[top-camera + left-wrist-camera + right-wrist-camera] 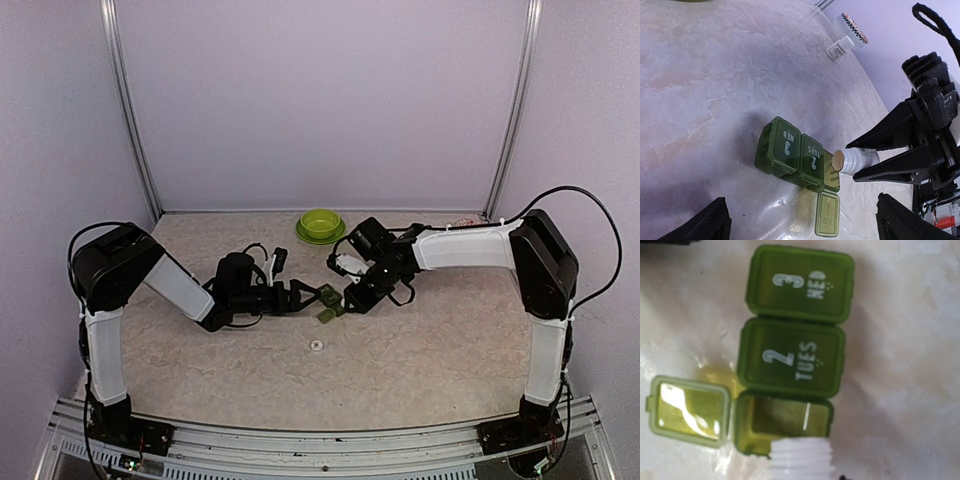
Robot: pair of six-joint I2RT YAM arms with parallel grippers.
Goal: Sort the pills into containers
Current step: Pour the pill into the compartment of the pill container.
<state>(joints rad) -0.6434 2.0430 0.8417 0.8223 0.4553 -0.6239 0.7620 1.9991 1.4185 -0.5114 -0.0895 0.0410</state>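
Observation:
The dark green pill box point(790, 152) lies on the table just ahead of my left gripper point(802, 226), which stands wide open and holds nothing. The compartments marked 3 WED point(800, 282) and 2 TUES point(790, 357) are closed. The third compartment point(785, 419) is open, with its lid point(687, 410) folded flat beside it, and looks empty. My right gripper point(852, 161) is shut on an uncapped small white bottle point(860, 159). The bottle is tipped sideways with its threaded neck point(802, 460) over the open compartment's edge. No pills show. In the top view both grippers meet at the box point(330, 303).
A lime green round bowl point(320, 225) stands at the back centre. A flat white round cap point(316, 345) lies in front of the pill box. Another small white bottle point(840, 49) and a white tub point(852, 29) stand near the back right wall.

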